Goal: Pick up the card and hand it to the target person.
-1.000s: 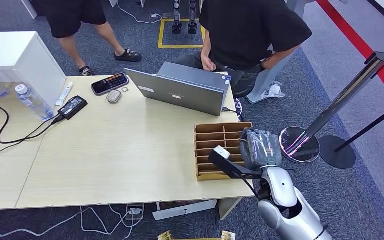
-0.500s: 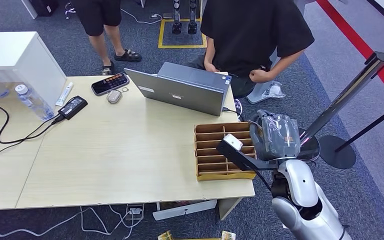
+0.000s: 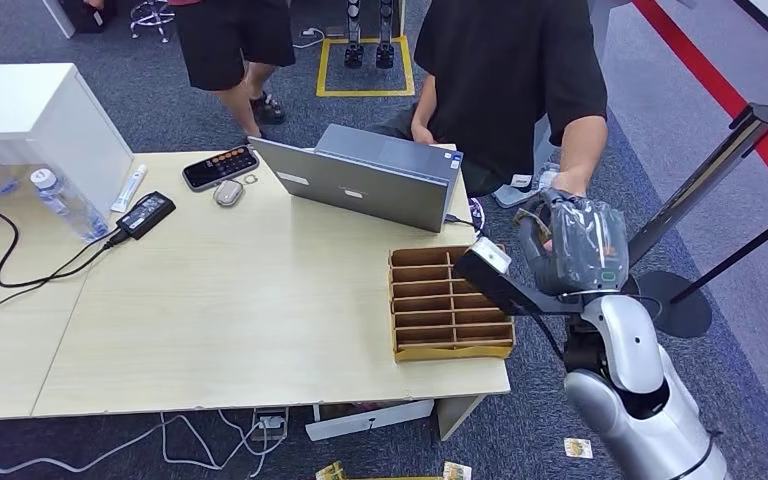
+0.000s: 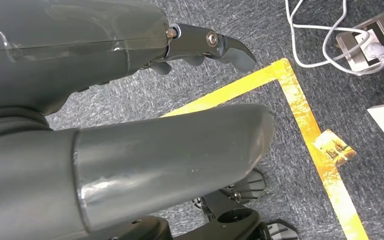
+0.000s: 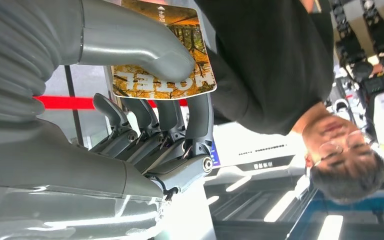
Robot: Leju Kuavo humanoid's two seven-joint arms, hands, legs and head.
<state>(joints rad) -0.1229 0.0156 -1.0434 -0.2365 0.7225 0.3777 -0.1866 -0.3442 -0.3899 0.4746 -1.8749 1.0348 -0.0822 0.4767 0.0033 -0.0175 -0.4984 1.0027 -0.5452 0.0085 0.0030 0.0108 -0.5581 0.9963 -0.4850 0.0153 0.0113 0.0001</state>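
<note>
My right hand (image 3: 572, 245) is raised beside the table's right end, in front of the person in the black shirt (image 3: 505, 80). In the right wrist view, this hand (image 5: 145, 125) pinches a card (image 5: 172, 55) with an autumn-forest print between its thumb and fingers. The person's forearm reaches down, and their hand (image 3: 558, 188) is right at my raised hand. I cannot tell whether they touch the card. My left hand (image 4: 170, 160) hangs over the carpet, its fingers (image 4: 205, 42) apart from the thumb and holding nothing.
A cardboard divider box (image 3: 448, 300) sits at the table's right edge, just left of my arm. A laptop (image 3: 360, 180) stands behind it. A stanchion post (image 3: 700, 190) leans at my right. Loose cards (image 3: 577, 447) lie on the floor. Another person (image 3: 230, 40) stands at the back.
My right hand has risen and moved right, toward the seated person, with the card in it. That person's arm has come down to meet it. The other person has walked right.
</note>
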